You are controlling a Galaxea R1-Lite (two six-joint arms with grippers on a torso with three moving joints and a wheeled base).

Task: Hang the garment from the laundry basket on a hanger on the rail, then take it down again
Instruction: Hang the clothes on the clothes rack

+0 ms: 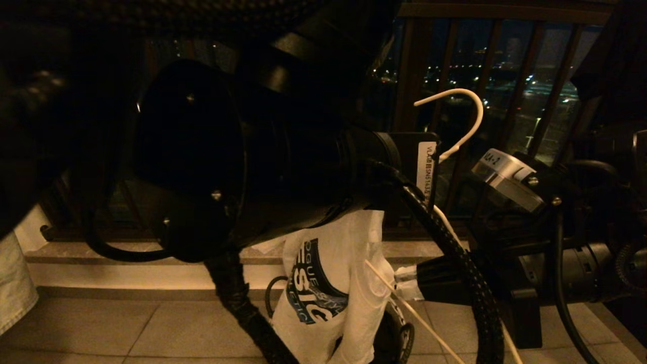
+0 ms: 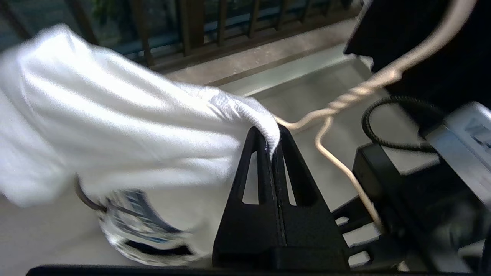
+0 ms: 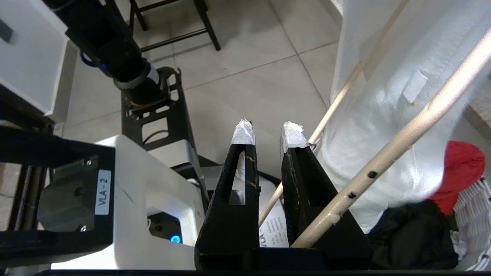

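Your left gripper (image 2: 273,147) was clenched on the ribbed collar edge of the garment (image 2: 115,126), and the white T-shirt hung down from this grip with its blue chest print (image 1: 313,288) facing the head camera. The shirt was in the air above the tiled floor (image 1: 126,328), in front of the dark brown railing (image 1: 450,60).

The hanger (image 2: 360,92) was just beside the left gripper; its twisted neck passed close to the collar, and its curved hook (image 1: 467,108) stood up against the night view behind the railing. I cannot tell if the hanger arms were already inside the shirt.

Your right gripper (image 3: 266,134) had its taped fingertips (image 3: 243,133) a little apart. A thin hanger arm touched the tip of one finger, but the pictures did not show if the hanger was really gripped.

In the right wrist view the laundry basket (image 3: 473,207) stood on the floor under the shirt, with a red cloth (image 3: 460,168) and a black cloth (image 3: 406,230) in it. Another part of the hanger, with its dark marks, crossed close in front of that camera.
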